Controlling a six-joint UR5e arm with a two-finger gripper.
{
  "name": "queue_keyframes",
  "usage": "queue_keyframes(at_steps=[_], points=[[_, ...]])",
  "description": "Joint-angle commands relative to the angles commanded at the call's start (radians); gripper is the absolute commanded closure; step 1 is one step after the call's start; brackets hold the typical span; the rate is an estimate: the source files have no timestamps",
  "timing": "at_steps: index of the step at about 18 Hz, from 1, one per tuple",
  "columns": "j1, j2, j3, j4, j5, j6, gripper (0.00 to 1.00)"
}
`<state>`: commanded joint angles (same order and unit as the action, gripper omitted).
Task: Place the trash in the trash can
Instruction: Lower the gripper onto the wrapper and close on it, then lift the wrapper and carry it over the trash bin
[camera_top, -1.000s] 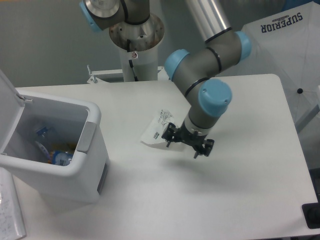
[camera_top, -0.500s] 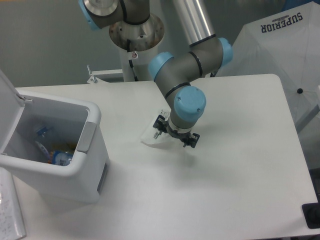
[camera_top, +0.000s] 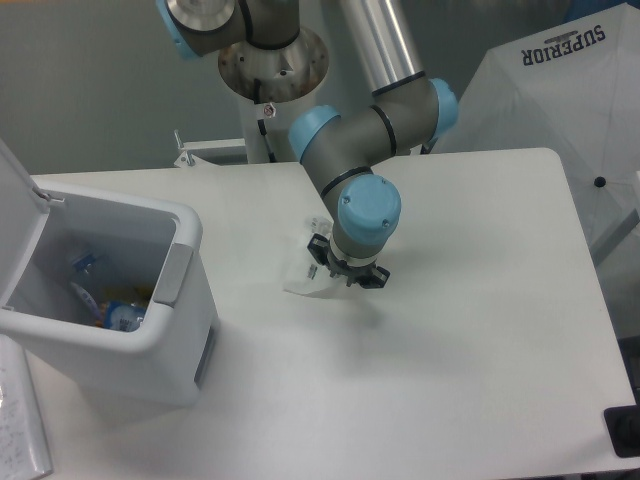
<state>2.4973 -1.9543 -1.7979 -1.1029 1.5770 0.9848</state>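
Note:
The crumpled white-clear wrapper (camera_top: 303, 281) lies on the white table near its middle, partly hidden under my gripper (camera_top: 345, 272). The gripper points down, low over the wrapper's right part, and its fingers still stand apart on either side of it. The white trash can (camera_top: 188, 238) stands at the left with its lid (camera_top: 12, 185) swung up. Inside it lies the bluish crushed bottle (camera_top: 112, 312), among other bits of colour.
The arm's base column (camera_top: 270, 80) rises at the table's back edge. A white fabric cover printed SUPERIOR (camera_top: 570, 90) stands off the right back corner. A sheet of paper (camera_top: 18, 430) lies at the front left, and a dark object (camera_top: 622, 432) at the front right corner.
The gripper has travelled left from beside the wrapper to directly over it and dropped lower. Its fingers look closer together than a second ago. The wrapper and trash can have stayed put.

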Motion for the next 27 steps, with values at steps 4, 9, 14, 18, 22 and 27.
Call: queue_keyframes(at_steps=[4, 9, 14, 18, 22, 27], points=[[0.012, 0.005, 0.031, -0.011, -0.008, 0.000, 1.00], [0.054, 0.078, 0.095, -0.047, -0.127, -0.008, 1.00], [0.166, 0.147, 0.199, -0.060, -0.466, -0.040, 1.00], [0.192, 0.152, 0.302, -0.051, -0.595, -0.150, 1.00], [0.195, 0.153, 0.393, -0.049, -0.701, -0.268, 1.00], [0.178, 0.213, 0.425, -0.048, -0.823, -0.362, 1.00]])
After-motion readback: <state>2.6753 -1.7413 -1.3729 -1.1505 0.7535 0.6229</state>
